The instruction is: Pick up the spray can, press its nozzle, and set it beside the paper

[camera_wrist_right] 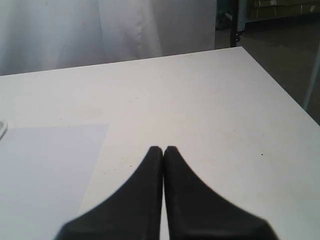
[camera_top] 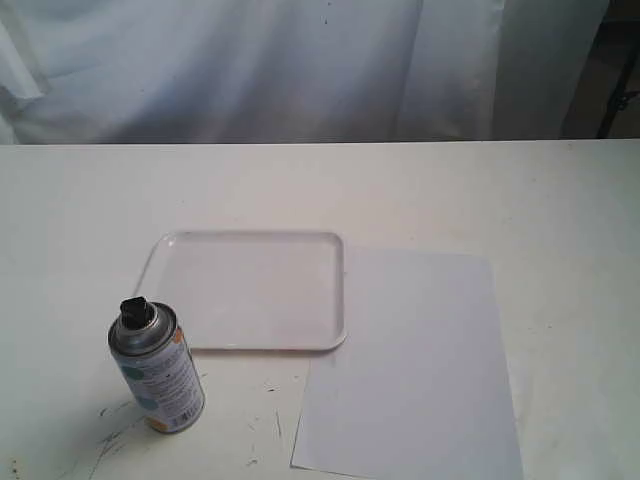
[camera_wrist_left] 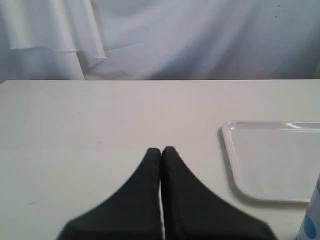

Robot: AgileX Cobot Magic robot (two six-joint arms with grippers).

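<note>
The spray can (camera_top: 158, 370) stands upright near the table's front left, its black nozzle (camera_top: 136, 310) on top. A sliver of the can (camera_wrist_left: 313, 220) shows at the edge of the left wrist view. The paper (camera_top: 415, 365) lies flat at the front right, its far left corner tucked against the tray; it also shows in the right wrist view as paper (camera_wrist_right: 45, 170). My left gripper (camera_wrist_left: 161, 150) is shut and empty above bare table, apart from the can. My right gripper (camera_wrist_right: 163, 149) is shut and empty, beside the paper's edge. Neither arm shows in the exterior view.
A white rimmed plastic tray (camera_top: 160, 255) lies in the middle, just behind the can; its corner, tray (camera_wrist_left: 230, 150), appears in the left wrist view. Dark scuff marks (camera_top: 115, 425) spot the table by the can. A white cloth (camera_top: 250, 60) hangs behind the table.
</note>
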